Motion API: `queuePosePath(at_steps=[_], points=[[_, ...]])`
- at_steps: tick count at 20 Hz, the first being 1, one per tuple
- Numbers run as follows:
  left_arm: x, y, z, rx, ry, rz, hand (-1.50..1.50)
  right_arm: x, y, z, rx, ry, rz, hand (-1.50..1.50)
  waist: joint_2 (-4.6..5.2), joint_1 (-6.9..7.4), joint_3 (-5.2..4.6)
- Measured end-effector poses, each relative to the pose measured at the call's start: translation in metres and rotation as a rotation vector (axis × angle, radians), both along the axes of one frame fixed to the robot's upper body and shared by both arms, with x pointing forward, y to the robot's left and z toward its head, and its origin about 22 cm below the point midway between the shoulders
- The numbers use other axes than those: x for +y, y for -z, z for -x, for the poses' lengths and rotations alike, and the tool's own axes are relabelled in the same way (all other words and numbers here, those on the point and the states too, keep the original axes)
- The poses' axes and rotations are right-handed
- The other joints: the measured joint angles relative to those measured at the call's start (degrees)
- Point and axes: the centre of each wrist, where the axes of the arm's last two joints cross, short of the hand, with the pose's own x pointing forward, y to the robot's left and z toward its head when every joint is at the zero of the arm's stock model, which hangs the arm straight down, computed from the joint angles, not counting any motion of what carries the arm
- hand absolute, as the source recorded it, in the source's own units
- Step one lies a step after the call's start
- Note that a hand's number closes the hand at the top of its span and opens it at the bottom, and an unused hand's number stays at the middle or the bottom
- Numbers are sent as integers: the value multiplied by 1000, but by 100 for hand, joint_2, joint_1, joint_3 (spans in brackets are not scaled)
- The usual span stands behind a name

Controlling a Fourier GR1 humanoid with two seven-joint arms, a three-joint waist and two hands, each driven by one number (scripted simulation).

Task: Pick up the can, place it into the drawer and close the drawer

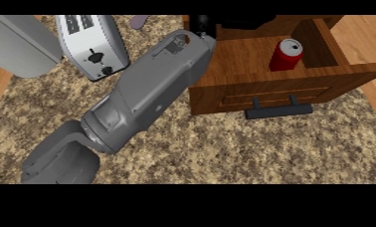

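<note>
The red can [286,55] stands upright inside the open wooden drawer [242,59], toward its right side and just beside the inner wall, so the placing looks done and the closing is what remains. A grey forearm runs diagonally from the lower left up to the drawer's back left corner. Only a dark sliver of the hand [202,23] shows past the wrist there — whether its fingers are curled or straight I cannot tell, and nothing is visibly held. Which arm this is I cannot say for sure, and no second hand shows.

The risk, as I judge it, lies in the arm's position: it crosses the drawer's left edge, so pushing the front shut with the wrist still over the box could jam the forearm against the cabinet. A quick shove on the dark handle [279,110] could also tip the tall, narrow can.

The worktop [220,151] is speckled brown stone. A white toaster [92,44] sits at upper left, well apart from the drawer, with a grey rounded thing [26,47] beside it — too cropped to name.
</note>
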Motion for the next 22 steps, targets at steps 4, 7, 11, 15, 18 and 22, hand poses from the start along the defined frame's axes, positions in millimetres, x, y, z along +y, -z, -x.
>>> queuePosePath(at_steps=[4, 7, 11, 15, 18, 22], points=[[2, 2, -2, -3, -16, 9, -150, -2, -2, 1, -6, -4, -7, -150, -1, -13, 0], [3, 3, -3, -12, -21, 22, -150, 0, -9, 2, -32, -3, 21, -150, 0, -10, -2], [1, 1, -1, -31, -11, 41, -150, -5, -22, 1, -96, -8, 160, -150, -6, 18, -3], [0, -1, 0, -56, 3, 66, -150, 0, -33, -8, -164, -44, 265, -150, -3, 87, -5], [-3, -6, 1, -79, 8, 80, -150, 9, -39, -16, -205, -61, 328, -150, -3, 137, -6], [-8, -16, 2, -108, 10, 85, -150, 25, -49, -26, -227, -59, 468, -150, -5, 239, -7]])
